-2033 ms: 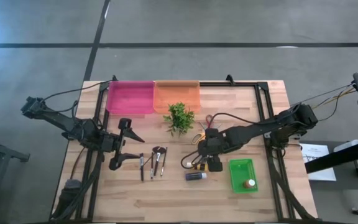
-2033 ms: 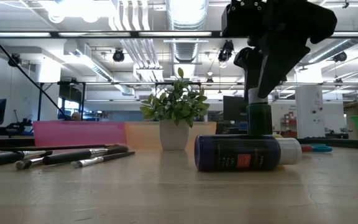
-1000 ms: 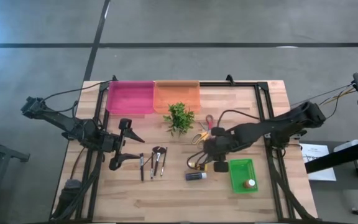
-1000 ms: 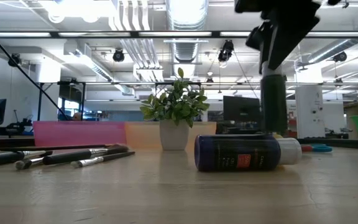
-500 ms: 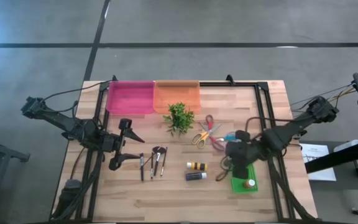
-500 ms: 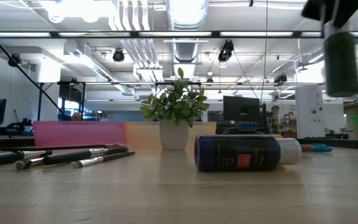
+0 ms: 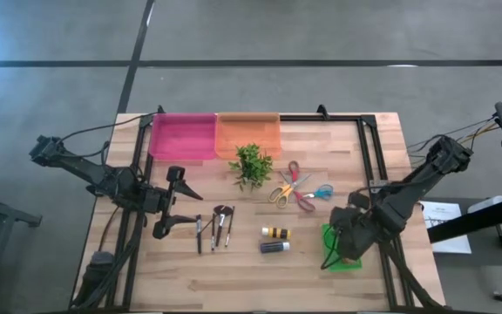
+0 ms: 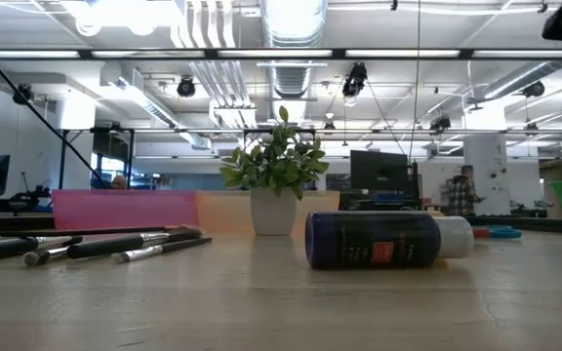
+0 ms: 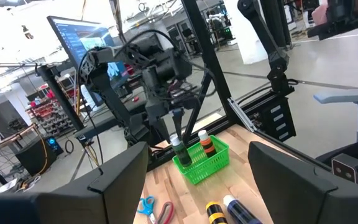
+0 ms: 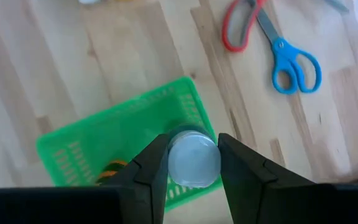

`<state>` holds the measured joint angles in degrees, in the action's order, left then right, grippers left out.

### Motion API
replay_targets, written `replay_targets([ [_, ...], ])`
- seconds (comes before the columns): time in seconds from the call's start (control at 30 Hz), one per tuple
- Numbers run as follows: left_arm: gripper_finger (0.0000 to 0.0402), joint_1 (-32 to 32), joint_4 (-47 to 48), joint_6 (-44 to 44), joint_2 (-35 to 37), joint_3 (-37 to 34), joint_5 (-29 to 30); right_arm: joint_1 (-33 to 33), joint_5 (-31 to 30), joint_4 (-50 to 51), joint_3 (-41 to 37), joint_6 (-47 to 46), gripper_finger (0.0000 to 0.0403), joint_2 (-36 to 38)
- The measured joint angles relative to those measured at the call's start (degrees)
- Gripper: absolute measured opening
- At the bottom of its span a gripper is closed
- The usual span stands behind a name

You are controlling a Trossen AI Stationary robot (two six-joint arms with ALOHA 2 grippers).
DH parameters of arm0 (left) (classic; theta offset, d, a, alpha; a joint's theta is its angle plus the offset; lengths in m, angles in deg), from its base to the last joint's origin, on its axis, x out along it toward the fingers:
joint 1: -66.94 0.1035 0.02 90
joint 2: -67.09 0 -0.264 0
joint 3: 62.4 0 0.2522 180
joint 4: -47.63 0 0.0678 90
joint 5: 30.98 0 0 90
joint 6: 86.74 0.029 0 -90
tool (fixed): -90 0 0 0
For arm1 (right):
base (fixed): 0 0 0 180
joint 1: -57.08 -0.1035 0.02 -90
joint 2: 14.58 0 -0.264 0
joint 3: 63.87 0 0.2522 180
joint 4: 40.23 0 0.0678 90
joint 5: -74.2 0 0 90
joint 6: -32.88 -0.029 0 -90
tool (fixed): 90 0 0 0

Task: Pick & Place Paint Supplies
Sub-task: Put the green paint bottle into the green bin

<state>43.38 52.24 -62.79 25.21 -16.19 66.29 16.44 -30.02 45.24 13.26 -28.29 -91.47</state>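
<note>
I am carrying a green paint bottle [image 10: 193,163] with a pale cap in the right pincer [image 10: 193,168], which is gripping it by the sides, and it is hanging directly over the green basket [image 7: 339,258] at the lower right of the high view. A second ago it was standing on the desk [image 7: 234,270] near the scissors [image 7: 289,185]; now it is across, so only the release is left. An orange-banded bottle [image 9: 207,147] is already sitting in the basket. The yellow tube [image 7: 275,233], the dark tube [image 7: 275,247] and the brushes [image 7: 215,227] are still lying mid-desk. The left pincer [image 7: 172,202] is waiting wide open at centre left.
</note>
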Motion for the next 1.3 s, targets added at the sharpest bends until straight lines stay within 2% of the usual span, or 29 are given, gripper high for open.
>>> replay_targets([
  [0.63, 0.0287, 0.01, 0.00, -0.02, -0.01, 0.00, 0.00, -9.88, 0.56, -8.28, -12.00, -16.23, 0.0109, 5.16],
  [1.3, 0.0287, 0.01, -0.24, -0.15, -0.01, -0.55, 0.00, -10.15, 0.33, -12.14, -13.98, -14.95, 0.0110, 4.92],
])
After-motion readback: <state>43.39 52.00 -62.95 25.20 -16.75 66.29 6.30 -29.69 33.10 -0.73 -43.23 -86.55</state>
